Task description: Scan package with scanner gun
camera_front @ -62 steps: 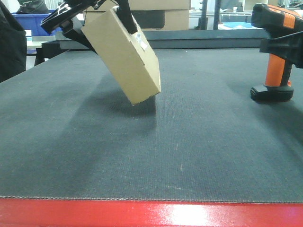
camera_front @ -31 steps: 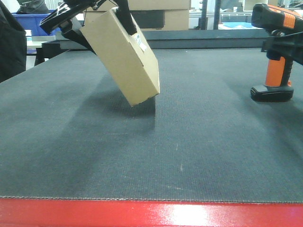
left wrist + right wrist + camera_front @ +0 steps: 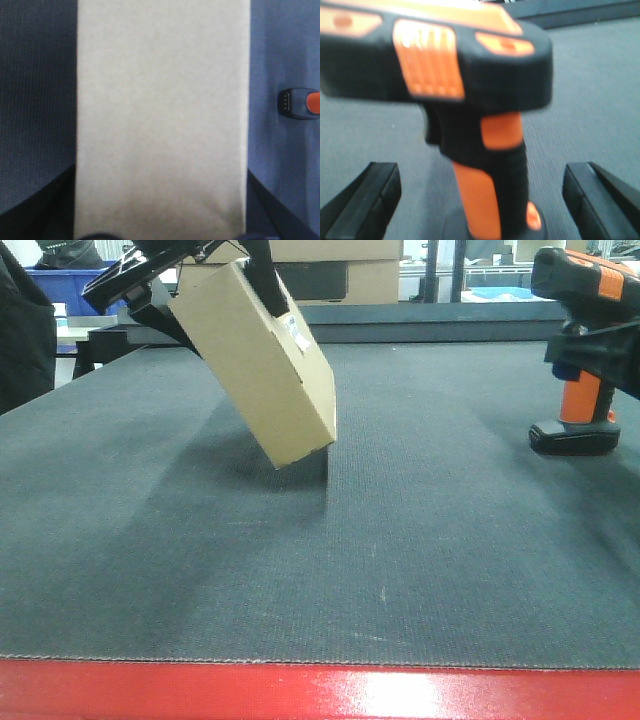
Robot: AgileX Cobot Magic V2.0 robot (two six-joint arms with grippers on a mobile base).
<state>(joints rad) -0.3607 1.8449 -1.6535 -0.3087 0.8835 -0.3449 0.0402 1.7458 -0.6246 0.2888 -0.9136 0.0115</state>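
Tan cardboard out front: we see the package (image 3: 270,360) tilted, top end in the left pincer (image 3: 218,300), lower corner near the dark tabletop (image 3: 400,560); the scanner gun (image 3: 582,370) stands upright, well apart from it. Left wrist now: that pincer is clamped on both flanks of the package. Right wrist: the right pincer (image 3: 482,197) spreads wide either side of the gun's handle, touching nothing we can see.

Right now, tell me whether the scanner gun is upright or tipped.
Upright: the scanner gun stands on its base on the mat, handle vertical.
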